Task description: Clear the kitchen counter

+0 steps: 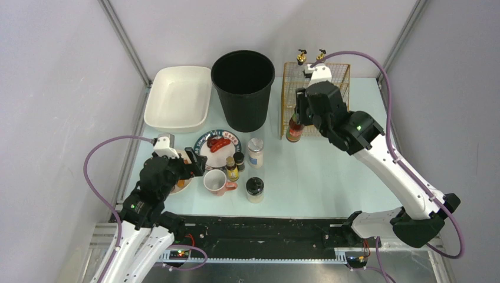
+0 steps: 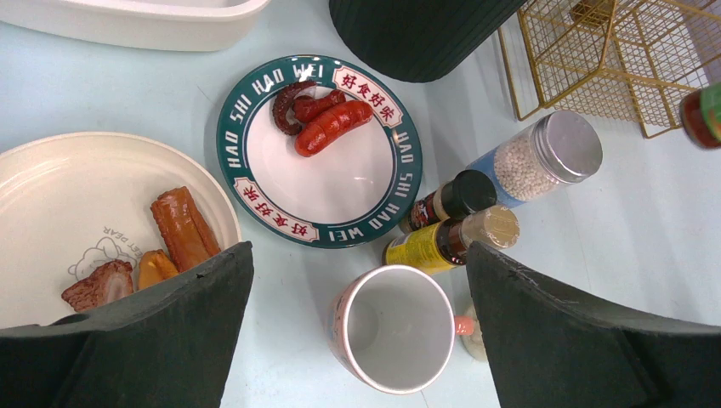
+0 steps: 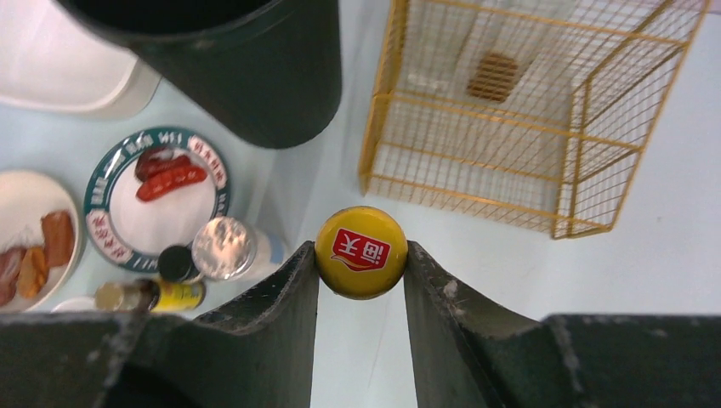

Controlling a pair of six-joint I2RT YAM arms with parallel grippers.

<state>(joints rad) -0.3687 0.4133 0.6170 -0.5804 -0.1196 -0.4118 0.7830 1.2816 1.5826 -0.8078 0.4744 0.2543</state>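
Tray (image 1: 154,94) L of bin (image 1: 244,115), basket (image 1: 286,97) R; bottle (image 1: 294,131) before basket; mug (image 2: 393,331) before plate (image 2: 228,140).

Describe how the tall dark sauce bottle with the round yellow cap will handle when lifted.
The tall dark sauce bottle is narrow, so it probably tips easily when set down. Its smooth round yellow cap, pinched by the right end effector, may slip or swivel.

We saw a pale mint surface (image 1: 330,177), a black bin (image 1: 244,112), a gold wire basket (image 1: 339,73), a white tray (image 1: 174,125), a green-rimmed plate (image 2: 234,153) lettered in white and red, and a yellow bottle cap (image 3: 360,252) with a red label.
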